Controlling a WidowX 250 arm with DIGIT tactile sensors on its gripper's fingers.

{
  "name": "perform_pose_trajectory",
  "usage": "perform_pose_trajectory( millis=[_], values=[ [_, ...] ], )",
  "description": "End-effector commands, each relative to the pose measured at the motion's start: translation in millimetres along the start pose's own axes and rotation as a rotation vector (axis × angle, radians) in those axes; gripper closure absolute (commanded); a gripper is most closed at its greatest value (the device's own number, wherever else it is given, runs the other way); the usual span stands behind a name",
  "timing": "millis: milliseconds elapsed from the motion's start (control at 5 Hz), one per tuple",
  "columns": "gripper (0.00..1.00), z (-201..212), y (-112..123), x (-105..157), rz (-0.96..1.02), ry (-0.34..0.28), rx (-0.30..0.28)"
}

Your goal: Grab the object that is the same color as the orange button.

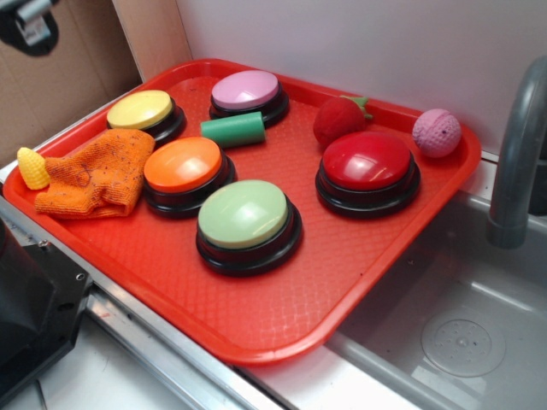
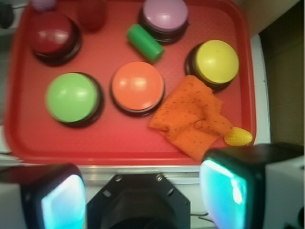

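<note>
The orange knitted cloth (image 1: 98,175) with dark specks lies bunched at the left end of the red tray (image 1: 282,299), touching the orange button (image 1: 183,165) on its black base. In the wrist view the cloth (image 2: 193,117) lies right of the orange button (image 2: 137,86). My gripper (image 2: 143,193) hangs high above the tray's near edge, over the robot base. It is open and empty, with its two pads (image 2: 228,187) wide apart. A dark part of it shows at the top left of the exterior view (image 1: 30,21).
A yellow corn toy (image 1: 33,168) lies against the cloth's left side. The tray also holds yellow (image 1: 141,109), pink (image 1: 246,90), green (image 1: 244,214) and red (image 1: 367,161) buttons, a green cylinder (image 1: 233,129), a strawberry (image 1: 338,120) and a pink ball (image 1: 437,132). A sink and faucet (image 1: 517,145) are on the right.
</note>
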State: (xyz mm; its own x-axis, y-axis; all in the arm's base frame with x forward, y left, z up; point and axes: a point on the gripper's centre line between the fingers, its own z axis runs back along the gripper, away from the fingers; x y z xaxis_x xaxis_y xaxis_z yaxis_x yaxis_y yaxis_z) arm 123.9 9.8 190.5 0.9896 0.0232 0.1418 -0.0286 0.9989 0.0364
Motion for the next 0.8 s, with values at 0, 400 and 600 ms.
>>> perform_pose_trajectory(
  millis=[0, 400, 600],
  values=[
    [0.00, -55, 44, 4, -0.004, 0.009, 0.000],
    [0.00, -104, 77, 4, -0.010, 0.013, 0.021],
    [0.00, -122, 87, 7, -0.041, 0.006, 0.006]
  ],
)
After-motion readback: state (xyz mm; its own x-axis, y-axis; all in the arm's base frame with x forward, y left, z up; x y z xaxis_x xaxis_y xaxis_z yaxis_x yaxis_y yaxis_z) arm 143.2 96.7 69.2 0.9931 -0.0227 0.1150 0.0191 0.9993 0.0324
